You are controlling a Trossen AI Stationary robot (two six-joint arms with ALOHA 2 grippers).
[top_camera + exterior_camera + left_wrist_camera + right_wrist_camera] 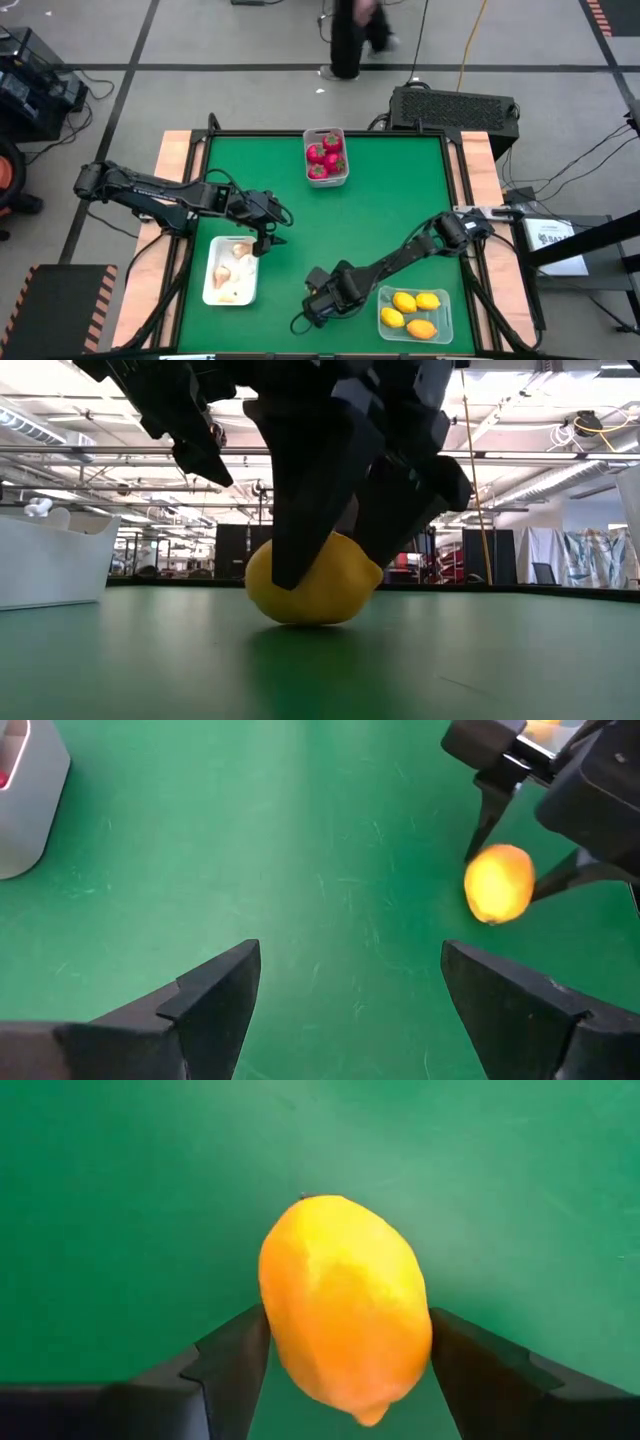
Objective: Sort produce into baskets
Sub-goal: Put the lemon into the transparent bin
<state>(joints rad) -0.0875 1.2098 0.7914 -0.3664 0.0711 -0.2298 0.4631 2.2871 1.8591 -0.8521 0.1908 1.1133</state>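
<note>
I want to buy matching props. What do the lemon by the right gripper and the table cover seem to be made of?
Lemon: likely moulded plastic, smooth, matte yellow-orange, with faint flat facets. Table cover: looks like green felt or mat, dull, with fine light scuffs; exact material unclear.

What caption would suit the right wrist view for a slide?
Right end effector closed around a yellow oval toy lemon, fingers touching both its sides, above the green table mat.

A green tabletop (380, 210) with light wooden side strips fills the middle. Beyond its far edge sits a black vented box (455, 108); farther back, a person's dark-trousered legs (352, 38) stand on the grey floor.
</note>
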